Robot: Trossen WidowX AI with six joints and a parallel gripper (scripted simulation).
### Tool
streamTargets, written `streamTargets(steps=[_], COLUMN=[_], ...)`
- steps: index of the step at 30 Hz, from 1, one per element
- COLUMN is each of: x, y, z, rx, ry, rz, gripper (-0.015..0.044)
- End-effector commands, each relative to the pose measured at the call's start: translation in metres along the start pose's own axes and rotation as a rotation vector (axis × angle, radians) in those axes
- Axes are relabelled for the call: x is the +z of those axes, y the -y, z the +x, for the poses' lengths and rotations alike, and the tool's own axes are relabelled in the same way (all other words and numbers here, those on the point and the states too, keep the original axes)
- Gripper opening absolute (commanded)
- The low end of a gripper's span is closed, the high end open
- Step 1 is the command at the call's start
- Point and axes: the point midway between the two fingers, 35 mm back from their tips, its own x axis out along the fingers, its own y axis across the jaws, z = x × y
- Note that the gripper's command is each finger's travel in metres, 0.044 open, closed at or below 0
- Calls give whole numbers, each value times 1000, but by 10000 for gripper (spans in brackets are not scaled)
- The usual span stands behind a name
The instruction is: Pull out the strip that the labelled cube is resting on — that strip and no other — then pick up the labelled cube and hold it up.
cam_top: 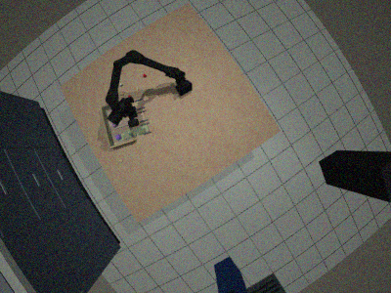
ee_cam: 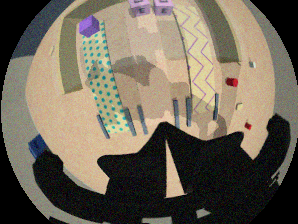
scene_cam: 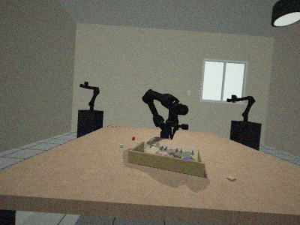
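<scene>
A shallow tan tray (cam_top: 106,128) (scene_cam: 161,163) (ee_cam: 68,63) holds several strips side by side, each ending in blue tabs at the near end. A teal dotted strip (ee_cam: 104,83) lies at the left, plain tan strips (ee_cam: 149,50) in the middle, and a purple zigzag strip (ee_cam: 200,59) at the right. One purple cube (ee_cam: 89,27) sits on the dotted strip. Two more purple cubes (ee_cam: 139,6) (ee_cam: 161,7) sit at the far end on the middle strips. I cannot tell which one bears the label. My gripper (ee_cam: 162,124) (cam_top: 129,115) (scene_cam: 170,136) is shut, hovering over the tab end of the tray.
A small red cube (cam_top: 145,75) (scene_cam: 133,138) (ee_cam: 232,82) and a small white cube (scene_cam: 121,145) lie on the table beside the tray. A small tan block (scene_cam: 231,178) lies at the right front. Two other arms (scene_cam: 90,95) (scene_cam: 244,103) stand on pedestals beyond the table.
</scene>
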Motion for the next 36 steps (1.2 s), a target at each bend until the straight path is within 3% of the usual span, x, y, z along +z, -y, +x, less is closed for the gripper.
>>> streamTargets(steps=[1, 36], x=[-3, -5], y=[-1, -2], z=[12, 62], rx=[-7, -10], ry=[-13, -12], rz=[-11, -11], gripper=[0, 0])
